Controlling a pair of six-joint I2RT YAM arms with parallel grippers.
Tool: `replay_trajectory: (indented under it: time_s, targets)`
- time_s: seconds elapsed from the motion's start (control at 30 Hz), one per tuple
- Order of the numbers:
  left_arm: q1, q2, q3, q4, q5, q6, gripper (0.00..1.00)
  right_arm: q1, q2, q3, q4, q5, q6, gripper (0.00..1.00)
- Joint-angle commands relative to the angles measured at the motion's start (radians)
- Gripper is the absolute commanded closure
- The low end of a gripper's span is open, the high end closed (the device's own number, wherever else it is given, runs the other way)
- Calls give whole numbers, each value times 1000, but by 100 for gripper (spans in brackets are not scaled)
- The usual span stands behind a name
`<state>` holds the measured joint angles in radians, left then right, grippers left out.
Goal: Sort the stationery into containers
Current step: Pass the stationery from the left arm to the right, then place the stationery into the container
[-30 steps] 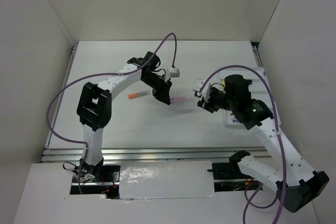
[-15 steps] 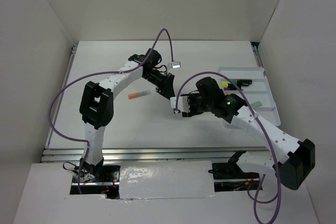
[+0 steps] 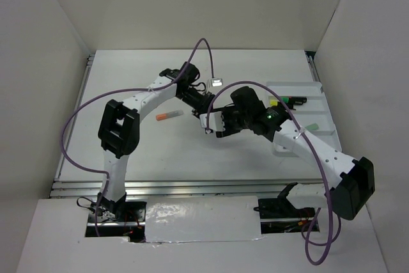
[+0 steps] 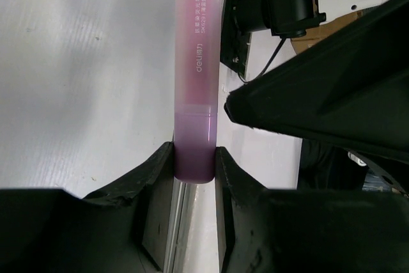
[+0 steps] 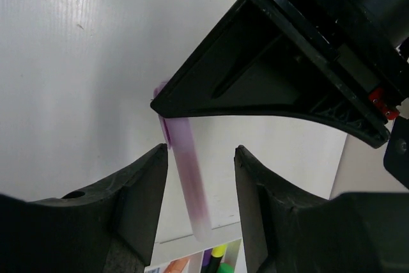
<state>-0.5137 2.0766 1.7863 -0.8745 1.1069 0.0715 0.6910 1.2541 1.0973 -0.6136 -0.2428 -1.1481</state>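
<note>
Left tool (image 4: 194, 161) is clamped on the purple marker (image 4: 198, 62), holding it over the tabletop (image 3: 140, 151) for a handover. Right tool (image 5: 200, 171) straddles it, jaws apart (not touching); next, it should close, then carry the marker to the white tray (image 3: 300, 85).

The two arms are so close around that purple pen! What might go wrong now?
1. The left end effector grips the purple pen at one end, and the right end effector sits open around it. If the left lets go first, the pen probably drops.
2. The end effectors are very close, so they might bump and knock it crooked.
</note>
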Motion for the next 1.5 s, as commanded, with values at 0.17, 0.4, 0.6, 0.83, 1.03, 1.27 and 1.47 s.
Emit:
replay_trajectory:
  time_s: [0.17,0.4,0.6,0.83,1.03,1.27,1.47]
  targets:
    - [-5,-41,27,11,79,-33,89,28,51,70,-44,-6,-55,49]
    - [-5,-52,19,23,88,-42,89,41,103,110,-126,-6,-81,53]
    - [-6,-55,9,45,122,-59,84,39,113,105,-91,3,-96,73]
    - [12,-84,-22,29,116,-7,1,-36,102,111,-118,5,-179,96]
    - [99,-85,-21,40,103,22,1,-321,178,166,-120,23,-381,98]
    - [121,-84,-34,45,88,57,1,-577,552,633,-282,102,-461,97]
    - [124,-46,-18,12,97,97,1,-608,832,933,-449,239,-463,95]
